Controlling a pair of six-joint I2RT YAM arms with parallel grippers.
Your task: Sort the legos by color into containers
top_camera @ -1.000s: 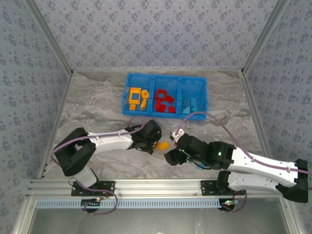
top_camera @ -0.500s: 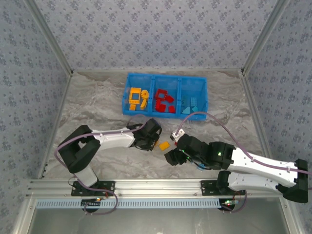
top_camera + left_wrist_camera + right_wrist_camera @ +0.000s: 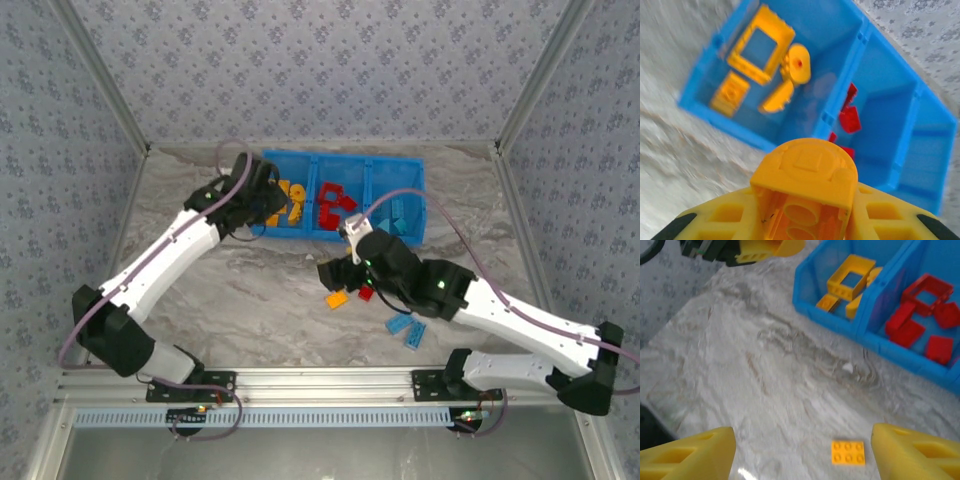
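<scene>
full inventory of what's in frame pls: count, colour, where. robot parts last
bin: 1, bright blue, three compartments, far middle of the table
binned orange-yellow legos: about 4, left compartment
binned red legos: several, middle compartment
binned light blue legos: a few, right compartment, count unclear
held lego: 1, orange-yellow, over the bin's left end
loose orange lego: 1, flat, on the table
loose red lego: 1, on the table beside the orange one
loose light blue legos: 2, on the table nearer the bases
table: 1, grey marbled
left gripper: yellow fingers, shut on the held lego
right gripper: yellow fingers, open, above the loose orange lego
</scene>
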